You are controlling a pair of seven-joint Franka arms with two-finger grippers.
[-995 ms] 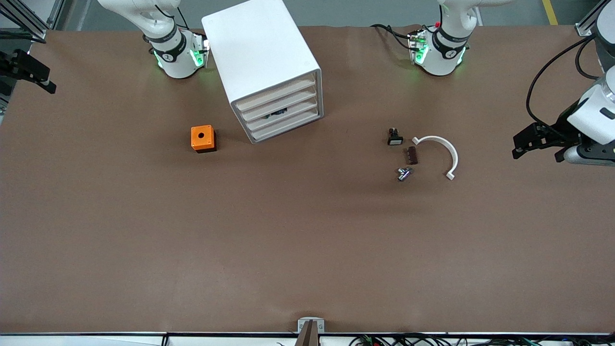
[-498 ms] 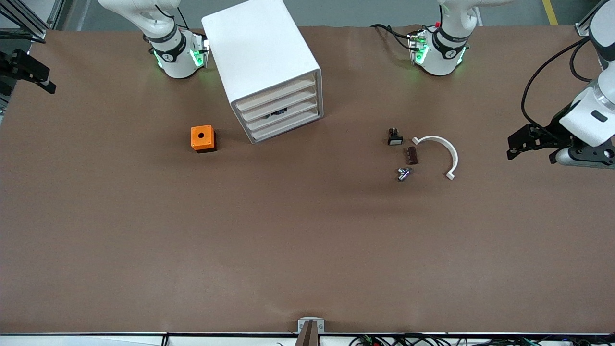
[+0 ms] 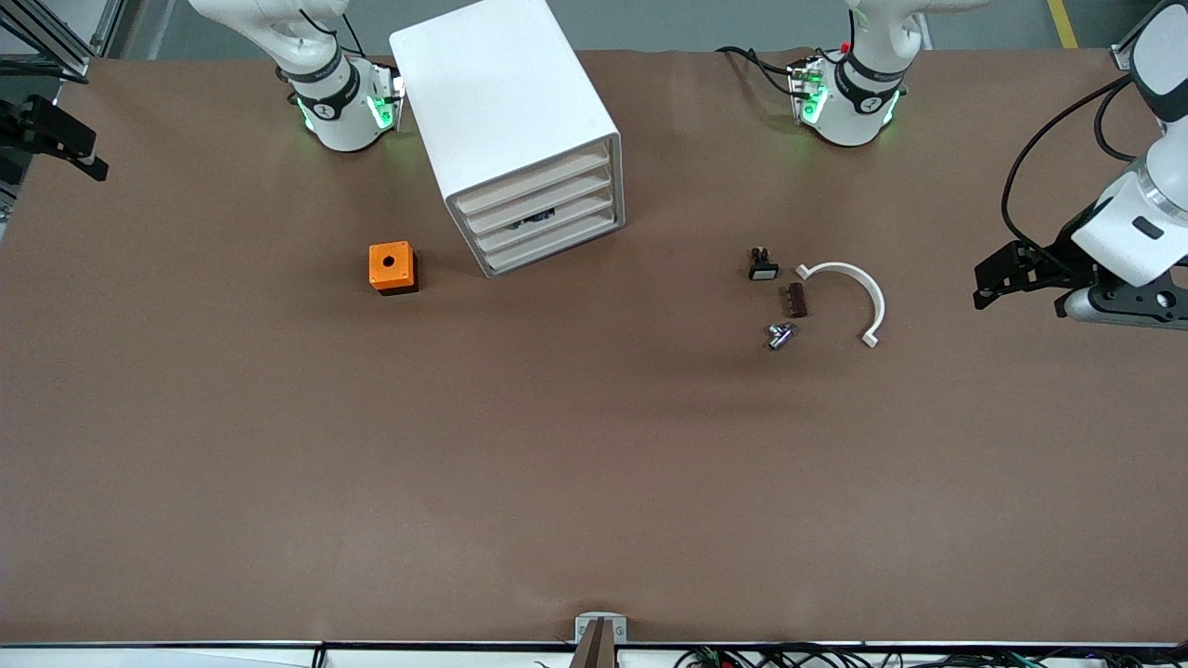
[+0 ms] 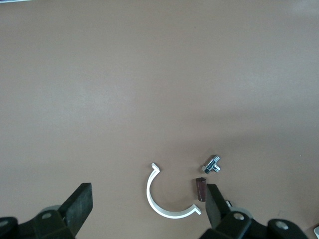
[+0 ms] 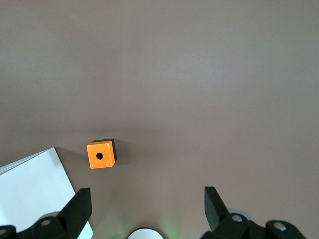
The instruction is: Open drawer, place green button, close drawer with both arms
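Presently both grippers are empty. The left gripper [image 3: 1018, 297] hangs over the surface [image 3: 594, 464] at the left arm's end, jaws wide apart, with nothing between them. The right gripper [image 5: 147, 214] hangs over the right arm's end, jaws equally wide apart; that arm appears to be waiting.

Below the left gripper lie a white curved clip [image 4: 167, 209], a brown block [image 4: 200, 189] and a small metal fitting [image 4: 212, 164], close together but apart. A black-and-white component [image 3: 763, 264] sits just beside them, toward the cabinet [image 3: 515, 121]. An orange box [image 5: 101, 155] stands near the cabinet's corner.

The drawer [image 3: 580, 220], third from the top, looks shut. A small dark item with a trace of blue [image 3: 534, 220] shows at its front. This is judged to be the button, though its green cap cannot be made out. No green-capped part lies on the open surface.

Handling, as judged: the button is light, rigid and easily lost, its round cap slippery, so grip the squarer body. The drawer is thin, light plastic; pull at its front lip, bracing the cabinet against sliding.

No brand, label or writing is legible.
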